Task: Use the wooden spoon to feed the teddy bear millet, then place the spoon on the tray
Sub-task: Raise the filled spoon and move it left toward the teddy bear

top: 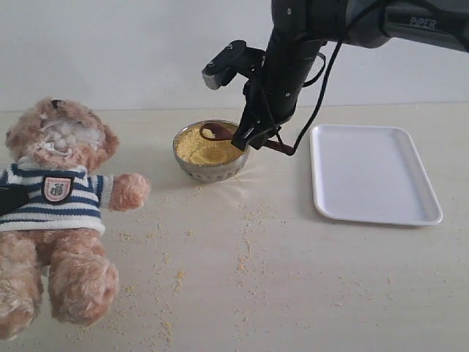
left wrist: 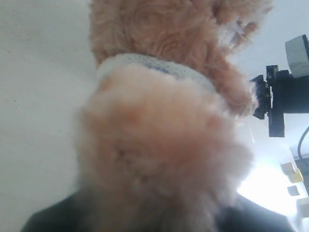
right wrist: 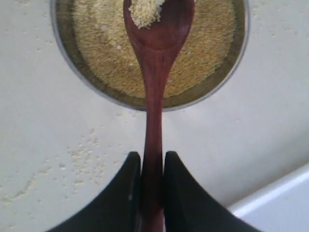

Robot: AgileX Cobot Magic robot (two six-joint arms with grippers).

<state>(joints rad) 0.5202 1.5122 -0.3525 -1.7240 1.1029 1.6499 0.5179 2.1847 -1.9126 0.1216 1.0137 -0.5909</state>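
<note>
- Poised over the steel bowl (top: pixel 209 173): wooden spoon (right wrist: pixel 155 96), a small clump of millet (right wrist: pixel 145 12) in its oval.
- Pinched at the thin handle by the right claw (right wrist: pixel 152 162), jaws narrow and tight against both sides.
- Heaped with more yellow millet below; loose grains strewn across the table (top: pixel 293 279).
- Lying just right of the bowl: white tray (top: pixel 374 172).
- Sprawled well to the left: teddy bear (top: pixel 55 213), fur filling the left wrist view.
- Left claw (top: pixel 6 199) mostly hidden at the bear's side; wide or narrow, cannot tell.

Right gripper (top: pixel 253 136) pinches the wooden spoon (top: pixel 215 131) over the millet (top: pixel 196 149) mid-frame; teddy bear (top: pixel 58 213) left, tray (top: pixel 374 176) right.
</note>
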